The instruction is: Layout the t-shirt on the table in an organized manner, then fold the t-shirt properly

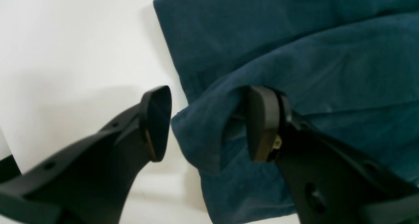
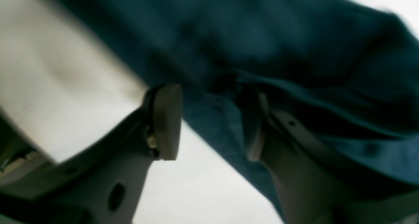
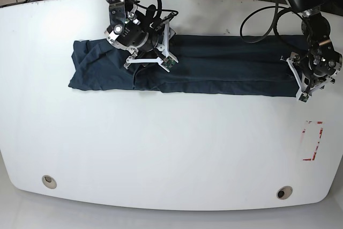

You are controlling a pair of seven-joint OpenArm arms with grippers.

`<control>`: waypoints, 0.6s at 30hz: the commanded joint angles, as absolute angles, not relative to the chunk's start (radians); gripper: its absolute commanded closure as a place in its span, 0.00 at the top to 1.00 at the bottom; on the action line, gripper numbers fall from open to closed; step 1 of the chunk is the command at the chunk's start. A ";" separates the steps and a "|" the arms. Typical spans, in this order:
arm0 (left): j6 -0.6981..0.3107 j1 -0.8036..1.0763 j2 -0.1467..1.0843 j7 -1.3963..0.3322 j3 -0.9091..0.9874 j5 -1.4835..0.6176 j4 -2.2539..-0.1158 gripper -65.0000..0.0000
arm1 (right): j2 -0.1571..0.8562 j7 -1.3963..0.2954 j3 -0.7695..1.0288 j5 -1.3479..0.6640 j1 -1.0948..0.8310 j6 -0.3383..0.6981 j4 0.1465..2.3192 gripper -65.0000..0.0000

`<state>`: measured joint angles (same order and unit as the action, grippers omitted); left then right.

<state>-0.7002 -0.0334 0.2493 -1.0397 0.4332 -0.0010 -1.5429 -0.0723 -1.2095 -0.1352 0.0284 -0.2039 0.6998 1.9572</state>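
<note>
The dark navy t-shirt [image 3: 214,65] lies on the white table [image 3: 161,148] as a long band folded lengthwise, running left to right across the back half. My left gripper [image 3: 296,79] is at the band's right end. In the left wrist view it [image 1: 209,126] is open, with a folded cloth edge [image 1: 199,132] between the jaws and both fingers above the cloth. My right gripper [image 3: 153,52] is over the band's left part. In the blurred right wrist view it [image 2: 211,122] is open astride a cloth edge [image 2: 216,119], both fingers above the shirt.
A red-outlined rectangle mark [image 3: 312,141] is on the table at the right. Two round grommet holes [image 3: 49,181] [image 3: 283,192] sit near the front edge. Cables [image 3: 257,22] hang at the back of the table behind both arms.
</note>
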 commanded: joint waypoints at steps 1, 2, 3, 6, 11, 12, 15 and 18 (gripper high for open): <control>-0.698 -0.048 0.263 -1.027 0.437 -0.007 -1.558 0.52 | -0.071 -1.194 -0.087 -0.033 -0.191 0.698 2.015 0.42; -0.698 -0.048 0.263 -1.027 0.437 -0.007 -1.558 0.52 | -0.071 -1.194 -0.059 -0.056 -0.191 0.698 2.020 0.40; -0.698 -0.048 0.263 -1.027 0.437 -0.007 -1.558 0.52 | -0.071 -1.194 -0.021 -0.081 -0.188 0.698 2.023 0.38; -0.698 -0.047 0.263 -1.027 0.437 -0.007 -1.558 0.52 | -0.071 -1.194 0.093 -0.142 -0.171 0.698 2.023 0.35; -0.698 -0.045 0.263 -1.027 0.437 -0.005 -1.558 0.52 | -0.073 -1.194 0.289 -0.222 -0.137 0.698 2.018 0.36; -0.698 -0.045 0.263 -1.027 0.437 -0.005 -1.558 0.52 | -0.073 -1.193 0.305 -0.225 -0.131 0.698 2.017 0.36; -0.698 -0.045 0.263 -1.027 0.437 -0.005 -1.558 0.52 | -0.070 -1.193 0.366 -0.226 -0.097 0.698 1.997 0.36; -0.698 -0.045 0.263 -1.027 0.437 -0.005 -1.558 0.52 | -0.062 -1.193 0.401 -0.226 -0.076 0.698 1.965 0.36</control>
<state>-0.6998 -0.0326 0.2485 -1.0397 0.4332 -0.0002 -1.5417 -0.0704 -1.2114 0.3775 -0.2119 -0.1104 0.6994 1.9816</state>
